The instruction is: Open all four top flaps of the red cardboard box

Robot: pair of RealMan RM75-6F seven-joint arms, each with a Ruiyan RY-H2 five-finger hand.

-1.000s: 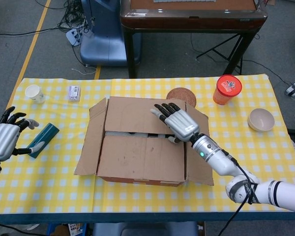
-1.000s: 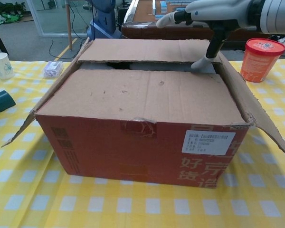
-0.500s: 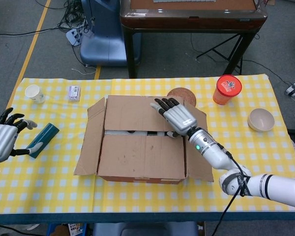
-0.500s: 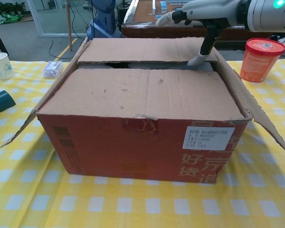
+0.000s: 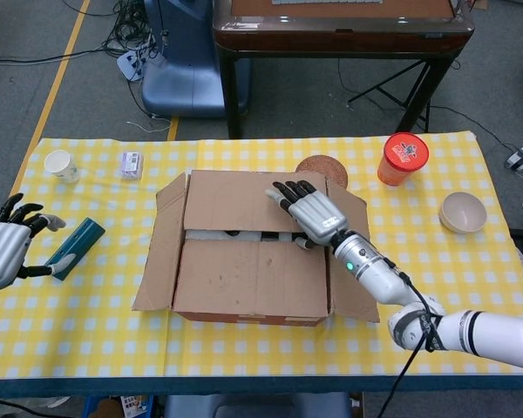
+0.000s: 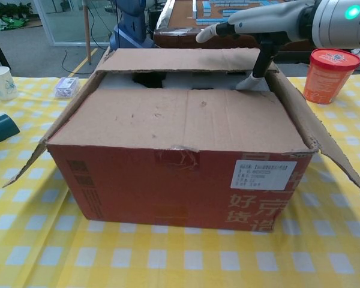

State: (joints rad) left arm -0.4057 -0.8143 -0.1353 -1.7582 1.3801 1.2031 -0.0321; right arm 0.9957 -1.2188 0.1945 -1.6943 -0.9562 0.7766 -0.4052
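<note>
The red cardboard box [image 5: 244, 315] [image 6: 168, 186] stands mid-table. Its left flap [image 5: 161, 244] and right flap [image 5: 353, 266] hang outward. The near flap [image 5: 253, 279] [image 6: 180, 120] lies flat over the top. The far flap [image 5: 231, 200] [image 6: 180, 60] is slightly raised, with a dark gap between the two. My right hand [image 5: 309, 216] [image 6: 258, 24] hovers over the far flap's right end with its fingers stretched out, and its thumb [image 6: 255, 75] dips into the gap at the flap's edge. My left hand [image 5: 4, 251] is open at the table's left edge, holding nothing.
A teal object [image 5: 77, 248] lies beside my left hand. A white cup [image 5: 61, 164] and a small packet [image 5: 132, 163] sit at the back left. A round coaster [image 5: 321, 168], an orange tub [image 5: 403, 158] and a beige bowl [image 5: 463, 212] are at the back right.
The far flap has lifted a little and the gap beside it has widened. My right hand shifted slightly along that flap's right end. The left hand stayed put.
</note>
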